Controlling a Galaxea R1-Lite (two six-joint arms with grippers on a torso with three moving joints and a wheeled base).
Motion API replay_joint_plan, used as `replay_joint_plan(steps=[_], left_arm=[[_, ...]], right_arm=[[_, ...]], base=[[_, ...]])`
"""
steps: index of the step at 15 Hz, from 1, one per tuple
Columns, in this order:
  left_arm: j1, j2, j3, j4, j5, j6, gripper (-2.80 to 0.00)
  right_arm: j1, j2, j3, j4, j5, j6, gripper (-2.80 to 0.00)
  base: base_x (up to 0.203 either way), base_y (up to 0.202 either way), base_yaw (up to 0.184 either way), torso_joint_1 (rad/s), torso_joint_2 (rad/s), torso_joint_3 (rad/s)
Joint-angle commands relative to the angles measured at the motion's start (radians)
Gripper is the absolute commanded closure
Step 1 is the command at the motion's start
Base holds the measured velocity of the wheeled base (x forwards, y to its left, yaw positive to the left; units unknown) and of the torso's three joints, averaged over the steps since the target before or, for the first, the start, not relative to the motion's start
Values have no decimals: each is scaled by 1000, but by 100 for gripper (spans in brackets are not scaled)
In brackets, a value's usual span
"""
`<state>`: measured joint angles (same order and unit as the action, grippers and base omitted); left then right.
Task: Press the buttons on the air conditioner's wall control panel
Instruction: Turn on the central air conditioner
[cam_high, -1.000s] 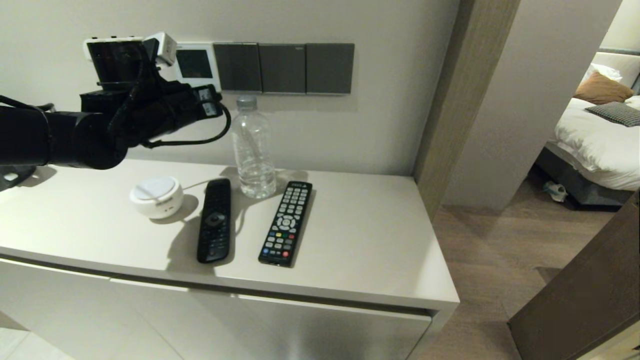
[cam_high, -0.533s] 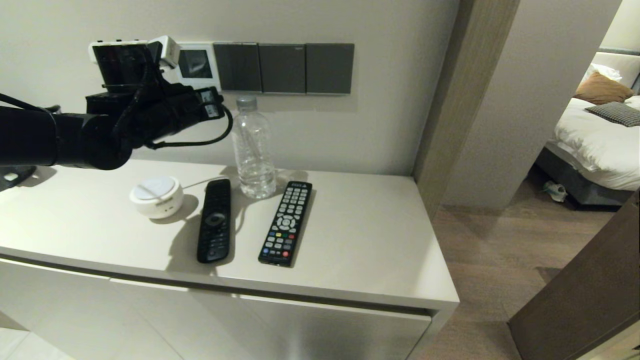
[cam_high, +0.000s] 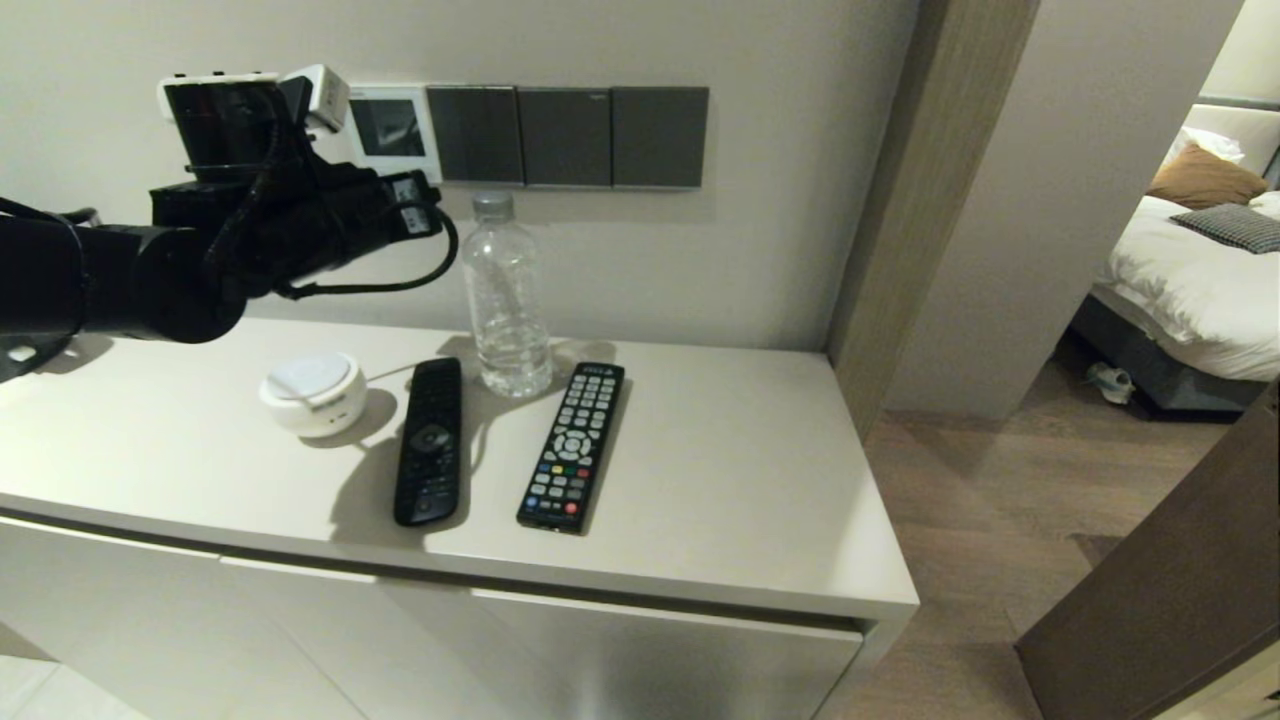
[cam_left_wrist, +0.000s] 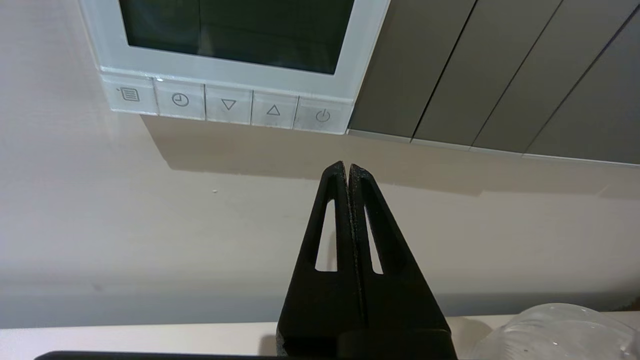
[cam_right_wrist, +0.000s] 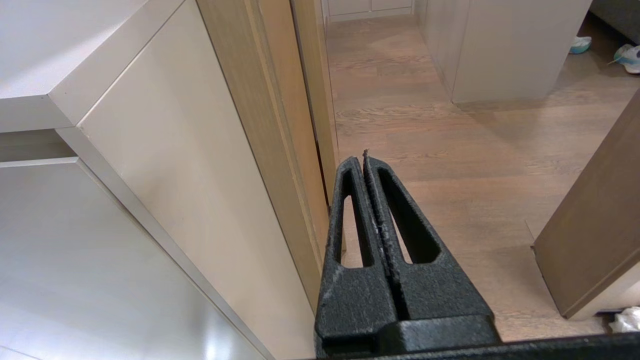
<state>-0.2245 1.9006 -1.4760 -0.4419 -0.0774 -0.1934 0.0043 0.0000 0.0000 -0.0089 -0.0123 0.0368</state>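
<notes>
The white wall control panel (cam_high: 390, 128) with a dark screen hangs on the wall, left of the dark grey plates. In the left wrist view the panel (cam_left_wrist: 235, 30) shows a row of several pale buttons (cam_left_wrist: 228, 104) along its lower edge, the power key (cam_left_wrist: 323, 116) at the end nearest the plates. My left gripper (cam_left_wrist: 348, 167) is shut and empty. Its tips are just below the power key, in front of the bare wall and apart from the panel. In the head view it (cam_high: 420, 195) is raised under the panel. My right gripper (cam_right_wrist: 364, 160) is shut and empty, parked low beside the cabinet, above the wood floor.
Three dark grey switch plates (cam_high: 568, 135) hang right of the panel. On the cabinet top (cam_high: 720, 480) stand a clear water bottle (cam_high: 506, 300), a black remote (cam_high: 430, 440), a remote with coloured keys (cam_high: 572, 445) and a round white device (cam_high: 312, 392).
My left arm shifted slightly right towards the panel, then drew back to the left. Its gripper stayed shut. Nothing on the cabinet moved.
</notes>
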Motion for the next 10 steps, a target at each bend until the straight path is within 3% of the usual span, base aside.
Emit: replay_joint_plan(steps=[1,10], left_arm=[[1,-7,-1,-4,-2,-1,0],[1,34,-41,-4,-2,-3,0]], right_arm=[[0,2,2,0,0,0,0],[0,2,2,0,0,0,0]], base=[[0,0,0,0,0,0],[0,0,0,0,0,0]])
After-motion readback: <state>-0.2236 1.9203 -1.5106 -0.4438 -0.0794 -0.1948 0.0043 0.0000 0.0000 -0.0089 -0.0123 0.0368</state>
